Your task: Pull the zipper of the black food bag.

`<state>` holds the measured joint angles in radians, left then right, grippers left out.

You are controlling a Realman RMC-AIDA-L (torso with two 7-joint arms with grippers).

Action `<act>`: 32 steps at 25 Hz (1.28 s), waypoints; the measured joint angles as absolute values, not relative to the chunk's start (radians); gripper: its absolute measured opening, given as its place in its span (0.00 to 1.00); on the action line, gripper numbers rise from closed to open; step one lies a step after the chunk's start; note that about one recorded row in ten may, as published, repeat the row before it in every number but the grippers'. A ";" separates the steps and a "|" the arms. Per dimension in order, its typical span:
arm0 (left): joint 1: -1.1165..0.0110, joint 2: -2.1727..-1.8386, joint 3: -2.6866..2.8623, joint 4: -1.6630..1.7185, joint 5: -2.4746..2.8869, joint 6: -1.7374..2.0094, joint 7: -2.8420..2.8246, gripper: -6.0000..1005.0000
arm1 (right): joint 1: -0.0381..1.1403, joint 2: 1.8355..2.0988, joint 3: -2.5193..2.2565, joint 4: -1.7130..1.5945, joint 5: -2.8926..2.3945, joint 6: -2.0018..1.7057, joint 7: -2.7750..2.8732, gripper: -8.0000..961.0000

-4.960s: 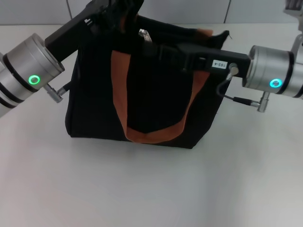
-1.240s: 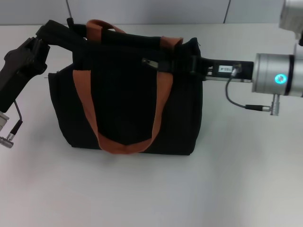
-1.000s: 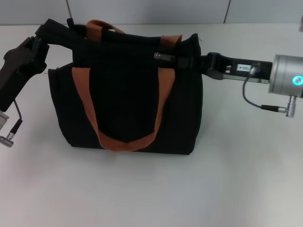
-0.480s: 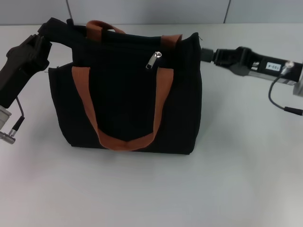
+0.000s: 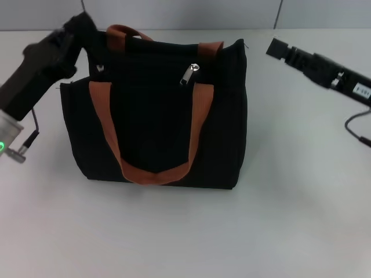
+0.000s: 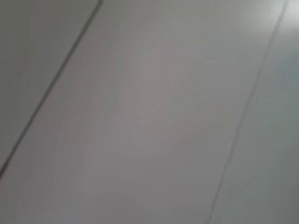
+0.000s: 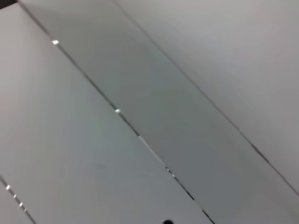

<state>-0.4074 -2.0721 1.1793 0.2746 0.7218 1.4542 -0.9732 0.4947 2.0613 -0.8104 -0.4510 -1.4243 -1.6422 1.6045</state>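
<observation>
The black food bag [image 5: 156, 116] stands upright in the middle of the white table, its orange-brown handles running down its face in a U. The zipper [image 5: 189, 74], a small silver pull tab, hangs free on the upper edge, right of centre. My left gripper [image 5: 80, 27] is at the bag's upper left corner, blurred; whether it touches the fabric is unclear. My right gripper [image 5: 274, 47] hovers to the right of the bag's upper right corner, apart from it and holding nothing. Both wrist views show only pale flat panels.
The white table [image 5: 232, 231] spreads out in front of and to the right of the bag. A grey wall [image 5: 185, 11] runs close behind it. A cable [image 5: 356, 124] dangles under the right arm.
The right gripper has pulled back to the right and upward, away from the bag, leaving the zipper pull hanging. The left arm has swung down and toward the bag's left corner.
</observation>
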 joint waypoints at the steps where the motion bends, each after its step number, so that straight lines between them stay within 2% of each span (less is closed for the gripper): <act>1: -0.408 -2.070 1.179 0.320 0.742 1.454 -0.973 0.11 | 0.491 2.066 -0.810 -0.449 -1.424 -1.651 1.572 0.07; 5: -0.400 -2.069 1.173 0.393 0.745 1.460 -0.978 0.11 | 0.478 2.078 -0.811 -0.436 -1.424 -1.656 1.475 0.14; 14: -0.389 -2.067 1.134 0.502 0.742 1.641 -0.976 0.28 | 0.462 2.081 -0.815 -0.364 -1.425 -1.663 1.277 0.28; 16: -0.387 -2.065 1.124 0.504 0.744 1.667 -0.970 0.32 | 0.453 2.081 -0.818 -0.363 -1.427 -1.670 1.246 0.38; 19: -0.370 -2.062 1.084 0.513 0.744 1.694 -0.968 0.46 | 0.441 2.082 -0.817 -0.359 -1.428 -1.676 1.220 0.52; 21: -0.348 -2.062 1.041 0.518 0.743 1.737 -0.972 0.55 | 0.434 2.083 -0.812 -0.352 -1.425 -1.678 1.199 0.55; 24: -0.308 -2.053 1.000 0.516 0.757 1.770 -0.966 0.75 | 0.427 2.084 -0.803 -0.334 -1.421 -1.687 1.148 0.59; 29: -0.246 -2.008 1.000 0.510 0.983 1.825 -0.959 0.75 | 0.409 2.084 -0.795 -0.326 -1.421 -1.726 1.112 0.59; 31: -0.246 -2.008 1.000 0.510 0.983 1.825 -0.959 0.75 | 0.402 2.084 -0.797 -0.327 -1.423 -1.768 1.083 0.59; 32: -0.213 -1.995 0.996 0.525 1.157 1.925 -0.950 0.75 | 0.399 2.083 -0.797 -0.328 -1.424 -1.790 1.068 0.59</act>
